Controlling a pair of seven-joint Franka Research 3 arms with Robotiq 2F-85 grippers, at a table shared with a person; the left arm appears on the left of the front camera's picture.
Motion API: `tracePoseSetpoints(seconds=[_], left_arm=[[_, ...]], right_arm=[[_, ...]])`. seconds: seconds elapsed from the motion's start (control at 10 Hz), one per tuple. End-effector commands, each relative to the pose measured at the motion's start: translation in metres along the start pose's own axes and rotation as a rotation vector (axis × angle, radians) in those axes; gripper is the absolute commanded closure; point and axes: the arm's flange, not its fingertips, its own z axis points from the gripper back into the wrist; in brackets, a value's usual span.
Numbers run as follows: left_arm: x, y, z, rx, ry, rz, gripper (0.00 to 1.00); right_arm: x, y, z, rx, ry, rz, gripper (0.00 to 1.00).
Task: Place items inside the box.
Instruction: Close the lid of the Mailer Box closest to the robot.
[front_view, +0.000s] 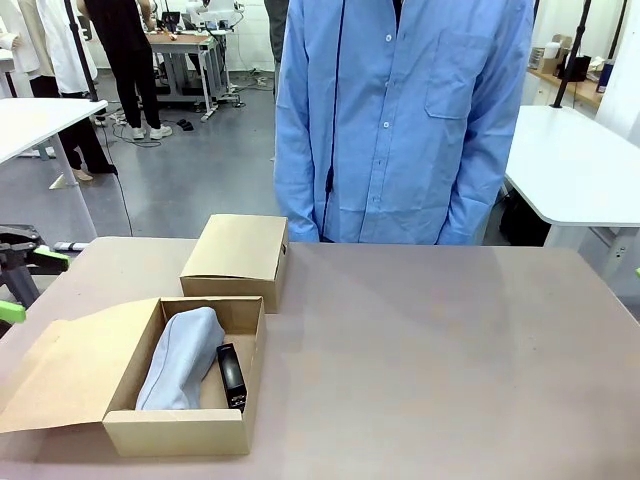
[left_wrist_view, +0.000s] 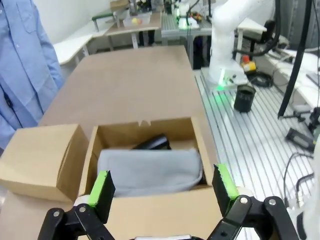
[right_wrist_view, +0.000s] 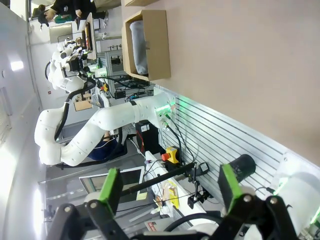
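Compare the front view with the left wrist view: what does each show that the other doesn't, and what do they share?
Front view alone: the person's whole shirt front. Left wrist view alone: the other arm's white base beyond the table. Both: the left gripper's open jaws, the open box with its spread flap, holding the grey pouch and black stapler, and the closed box beside it.
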Motion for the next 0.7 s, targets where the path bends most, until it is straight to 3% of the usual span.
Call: tracePoseSetpoints(seconds=[0.0,0.3,0.6], left_arm=[[-0.034,0.017,0.003,-0.013,0.11,-0.029,0.0],[-0.077,0.024,0.011,-0.029,0.186,0.0,0.0],[-0.12,0.014,0.056,0.093,0.241,0.124,0.0]], right_arm=[[0.0,0.005,0.002,0.015,-0.002,-0.013,0.0],[0.0,0.005,0.002,0.015,-0.002,-0.013,0.0],[0.0,0.005,0.002,0.015,-0.002,-0.013,0.0]])
